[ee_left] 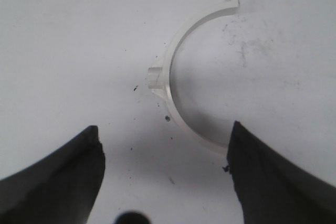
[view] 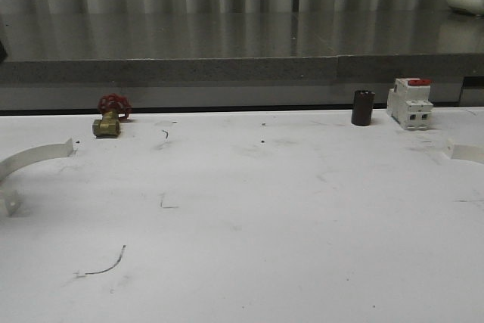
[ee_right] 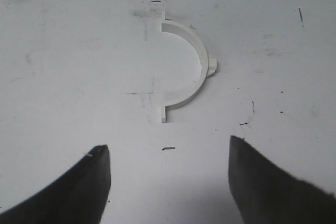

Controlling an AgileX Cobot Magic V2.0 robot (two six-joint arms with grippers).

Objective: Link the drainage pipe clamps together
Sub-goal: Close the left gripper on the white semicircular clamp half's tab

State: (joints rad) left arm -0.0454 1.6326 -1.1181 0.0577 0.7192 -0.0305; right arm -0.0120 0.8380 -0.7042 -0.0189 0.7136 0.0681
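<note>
Two clamp halves lie well apart at opposite edges of the surface: left clamp half beneath the released left claw; right clamp half ahead of the released right claw

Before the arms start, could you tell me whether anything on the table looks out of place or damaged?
Nothing looks damaged or spilled. The two clamp halves lie far apart, one at the table's left edge, the other at the right edge. The table only shows dark scuffs and scratches.
</note>
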